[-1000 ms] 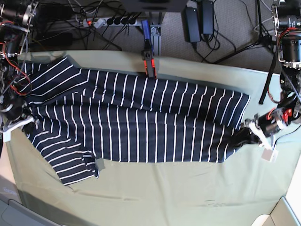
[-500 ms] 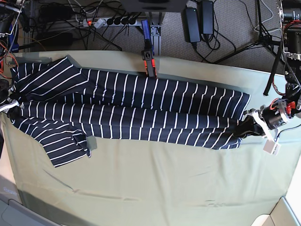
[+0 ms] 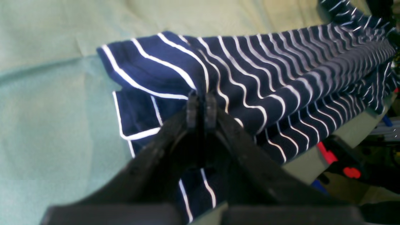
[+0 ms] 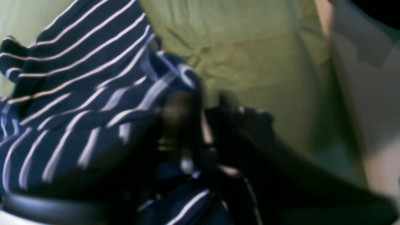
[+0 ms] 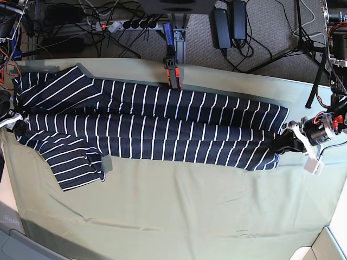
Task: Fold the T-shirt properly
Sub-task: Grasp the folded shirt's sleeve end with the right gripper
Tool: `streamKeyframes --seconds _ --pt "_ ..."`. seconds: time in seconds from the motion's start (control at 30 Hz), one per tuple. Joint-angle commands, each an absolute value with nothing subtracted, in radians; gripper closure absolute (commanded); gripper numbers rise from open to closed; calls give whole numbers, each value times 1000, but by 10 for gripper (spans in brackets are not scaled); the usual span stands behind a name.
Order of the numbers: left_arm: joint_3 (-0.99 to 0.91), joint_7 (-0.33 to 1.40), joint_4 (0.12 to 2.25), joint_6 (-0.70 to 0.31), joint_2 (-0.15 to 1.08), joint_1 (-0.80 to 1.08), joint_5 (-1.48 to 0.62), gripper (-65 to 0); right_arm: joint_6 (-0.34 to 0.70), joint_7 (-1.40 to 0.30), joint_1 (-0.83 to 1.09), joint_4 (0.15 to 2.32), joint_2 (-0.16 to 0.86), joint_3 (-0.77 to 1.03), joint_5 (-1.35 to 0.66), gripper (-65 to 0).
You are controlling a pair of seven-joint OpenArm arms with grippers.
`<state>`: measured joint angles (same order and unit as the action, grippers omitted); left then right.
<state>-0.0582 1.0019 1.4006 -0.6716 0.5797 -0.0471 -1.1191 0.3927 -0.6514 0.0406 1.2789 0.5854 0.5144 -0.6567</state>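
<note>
The T-shirt [image 5: 162,127], dark navy with thin white stripes, lies stretched left to right across the table as a long band, its front part lifted and doubled toward the back. My left gripper [image 5: 283,143] is shut on the shirt's right end; in the left wrist view the fingertips [image 3: 191,106] pinch a fold of the T-shirt [image 3: 281,68]. My right gripper [image 5: 16,125] is opening to let go of the shirt's left end. The right wrist view is blurred, with the T-shirt [image 4: 78,93] draped at the gripper [image 4: 201,115]. One sleeve [image 5: 76,165] hangs toward the front left.
A pale green cloth [image 5: 190,216] covers the table. An orange and black clamp [image 5: 172,73] sits on the back edge. A power strip and cables [image 5: 130,24] lie on the floor behind. A pale bin corner [image 5: 325,246] stands at the front right.
Both grippers have carried the shirt's front edge toward the back of the table. The shirt has become a narrower band and the front left sleeve has slid back with it.
</note>
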Motion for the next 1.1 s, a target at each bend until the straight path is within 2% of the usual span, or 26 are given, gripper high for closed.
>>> streamKeyframes --seconds 0.0,0.03,0.07,0.37,0.53,0.77,1.07 --pt "-67 985 1417 -698 601 -64 -1142 0 449 -625 27 1294 618 526 -661 -343" --pt "-67 985 1417 -698 601 -64 -1142 0 449 -623 23 1294 618 526 -661 -398" --pt "-67 984 1417 -698 601 -64 -1142 0 449 -611 20 1294 619 526 -662 -422" --pt "-67 986 1421 -698 601 -63 -1141 0 449 -574 -117 1283 617 526 -657 -422" --pt "-67 985 1444 -698 601 -64 -1141 0 449 -576 -250 1142 617 506 -651 -422" --pt "-67 985 1448 -698 600 -64 -1145 0 450 -506 -422 867 594 343 -638 -422" --pt "-67 985 1448 -698 596 -64 -1148 0 450 -511 -456 837 504 206 -587 -422"
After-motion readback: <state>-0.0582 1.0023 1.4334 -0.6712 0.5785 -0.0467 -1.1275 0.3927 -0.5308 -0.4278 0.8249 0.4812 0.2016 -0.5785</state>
